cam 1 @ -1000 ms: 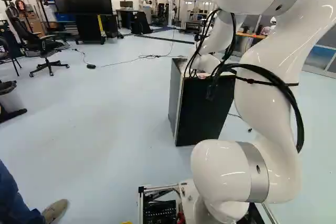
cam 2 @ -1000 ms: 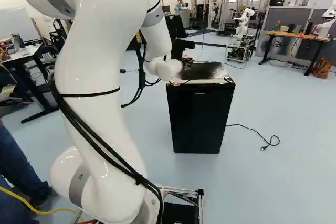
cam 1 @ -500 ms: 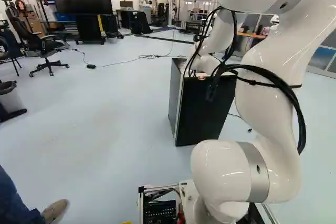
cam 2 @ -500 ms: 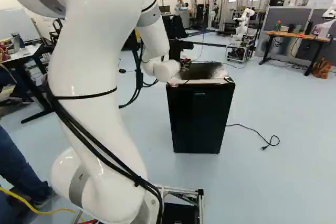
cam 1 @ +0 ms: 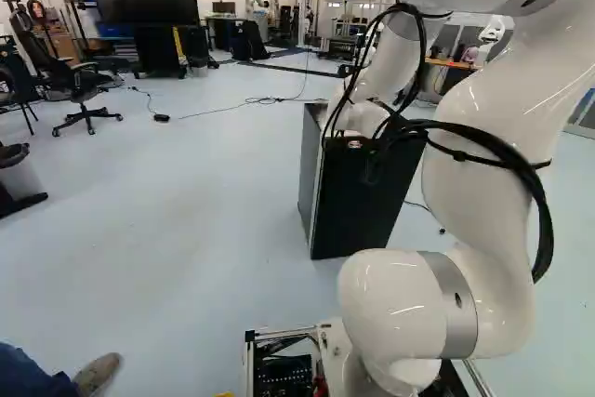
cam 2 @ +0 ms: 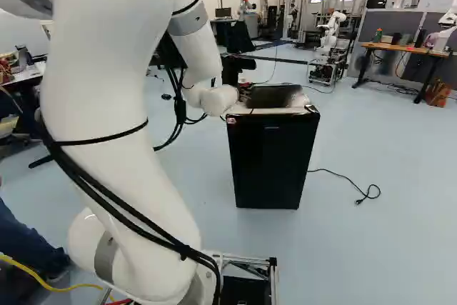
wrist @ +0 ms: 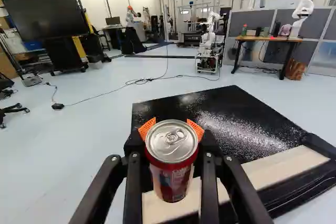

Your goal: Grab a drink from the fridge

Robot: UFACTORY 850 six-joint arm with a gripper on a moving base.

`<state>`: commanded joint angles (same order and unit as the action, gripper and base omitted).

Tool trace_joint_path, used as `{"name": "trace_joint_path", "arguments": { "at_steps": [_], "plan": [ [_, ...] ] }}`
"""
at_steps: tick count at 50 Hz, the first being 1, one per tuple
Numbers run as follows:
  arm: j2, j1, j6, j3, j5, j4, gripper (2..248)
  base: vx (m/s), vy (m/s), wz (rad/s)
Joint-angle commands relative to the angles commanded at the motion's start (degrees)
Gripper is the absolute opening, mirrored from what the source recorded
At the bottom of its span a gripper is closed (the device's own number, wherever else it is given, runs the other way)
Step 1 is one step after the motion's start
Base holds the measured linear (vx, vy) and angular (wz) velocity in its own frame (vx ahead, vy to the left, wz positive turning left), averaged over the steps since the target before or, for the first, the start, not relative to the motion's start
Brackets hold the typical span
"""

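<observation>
A red cylindrical metal can (wrist: pixel 170 179) with a silver lid is clasped from two sides between the orange pads (wrist: pixel 147 128) of the black two-fingered gripper (cam 2: pixel 245 91), its lid uppermost, near the pale front strip of the top of the black box-shaped fridge (cam 2: pixel 273 158); whether that top is touched by the can cannot be told. The gripper is carried by the glossy white jointed arm (cam 2: pixel 107 91), by which the fridge is partly hidden in the left base view, and a thin black cable (cam 2: pixel 343 176) is seen on the pale blue floor (cam 2: pixel 400 248) beside the fridge.
</observation>
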<state>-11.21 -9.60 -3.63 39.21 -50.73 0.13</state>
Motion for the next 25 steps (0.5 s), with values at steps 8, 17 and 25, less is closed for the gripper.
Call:
{"name": "trace_joint_path", "arguments": {
  "at_steps": [8,17,25],
  "plan": [
    [2.53,0.89,0.34,-3.18,0.07,-0.01,98,0.0,0.0,0.0],
    [5.76,2.03,0.77,-7.24,0.15,-0.03,98,0.0,0.0,0.0],
    [8.98,3.17,1.2,-11.29,0.24,-0.04,98,0.0,0.0,0.0]
  ]
}}
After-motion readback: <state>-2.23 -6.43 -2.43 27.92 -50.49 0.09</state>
